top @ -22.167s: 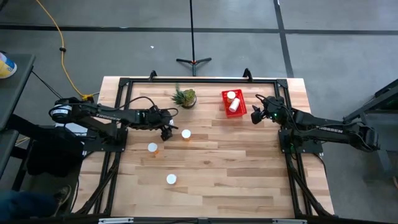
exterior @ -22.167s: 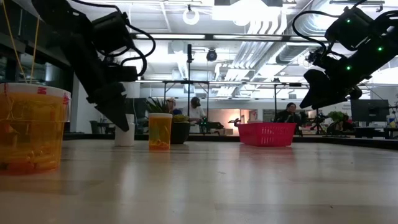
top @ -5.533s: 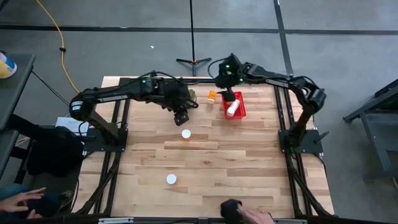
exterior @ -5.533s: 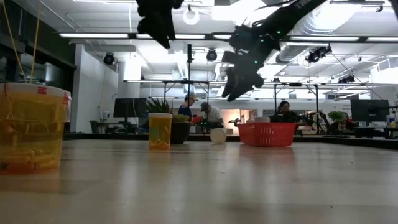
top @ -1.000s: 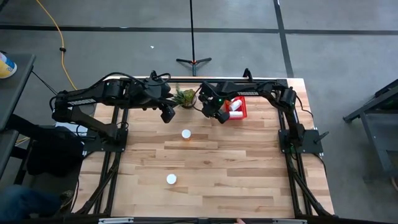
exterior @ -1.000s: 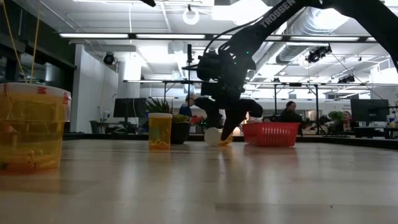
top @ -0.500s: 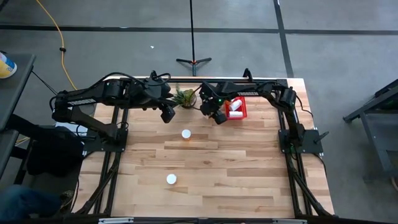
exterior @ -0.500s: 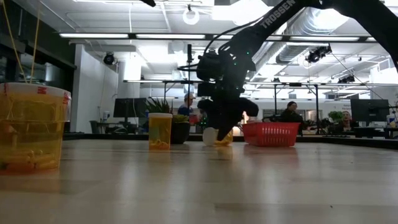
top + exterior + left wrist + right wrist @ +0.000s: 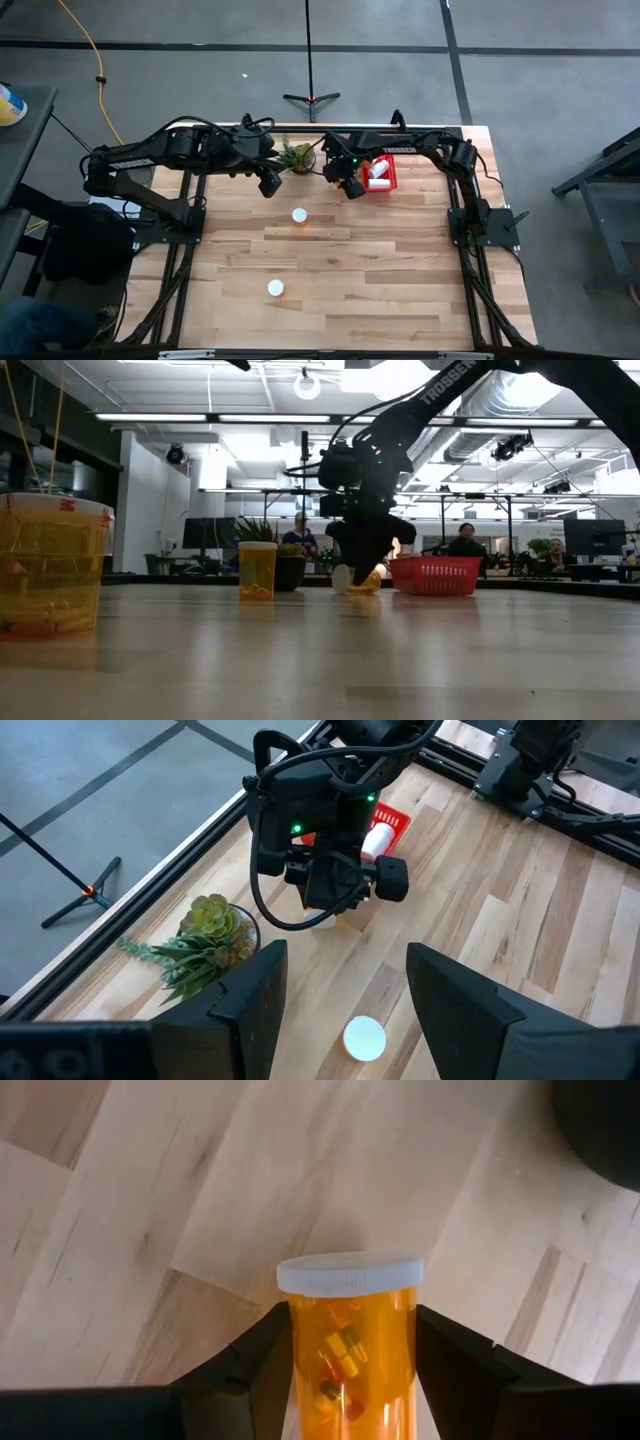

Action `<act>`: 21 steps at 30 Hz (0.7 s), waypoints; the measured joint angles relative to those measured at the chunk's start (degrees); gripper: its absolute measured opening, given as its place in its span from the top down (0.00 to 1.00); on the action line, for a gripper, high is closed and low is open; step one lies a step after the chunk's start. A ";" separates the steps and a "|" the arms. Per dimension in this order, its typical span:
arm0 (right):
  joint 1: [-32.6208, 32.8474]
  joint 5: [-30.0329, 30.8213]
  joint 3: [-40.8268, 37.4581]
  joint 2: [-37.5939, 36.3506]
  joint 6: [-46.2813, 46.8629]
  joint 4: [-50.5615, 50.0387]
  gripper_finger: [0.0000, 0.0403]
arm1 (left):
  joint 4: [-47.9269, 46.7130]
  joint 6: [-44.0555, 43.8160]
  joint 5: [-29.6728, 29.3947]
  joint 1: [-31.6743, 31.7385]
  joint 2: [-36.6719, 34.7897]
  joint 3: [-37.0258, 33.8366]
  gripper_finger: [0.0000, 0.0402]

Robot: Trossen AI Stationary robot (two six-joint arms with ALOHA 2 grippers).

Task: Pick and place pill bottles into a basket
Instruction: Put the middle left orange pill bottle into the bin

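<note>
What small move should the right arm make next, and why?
Probably lift. The right gripper has its fingers against both sides of a lying pill bottle on the table, just beside the basket, so raising it clear comes first.

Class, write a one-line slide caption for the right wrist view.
Right gripper closed on a lying pill bottle, white cap forward, over the wooden table.

A small potted plant [image 9: 297,156] stands near the wooden table's [image 9: 400,270] far edge, a tripod stand [image 9: 311,98] beyond
</note>
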 joint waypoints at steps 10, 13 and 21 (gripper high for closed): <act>-0.33 -0.10 0.00 -0.15 4.89 0.44 0.57 | 0.00 0.00 0.00 0.00 0.00 0.00 0.41; -0.75 -0.19 0.01 -0.18 6.55 0.59 0.57 | 0.00 0.00 0.00 0.00 0.00 0.00 0.41; -1.60 -4.77 0.08 -1.14 11.73 1.58 0.58 | -0.02 0.02 0.00 -0.01 0.00 0.00 0.41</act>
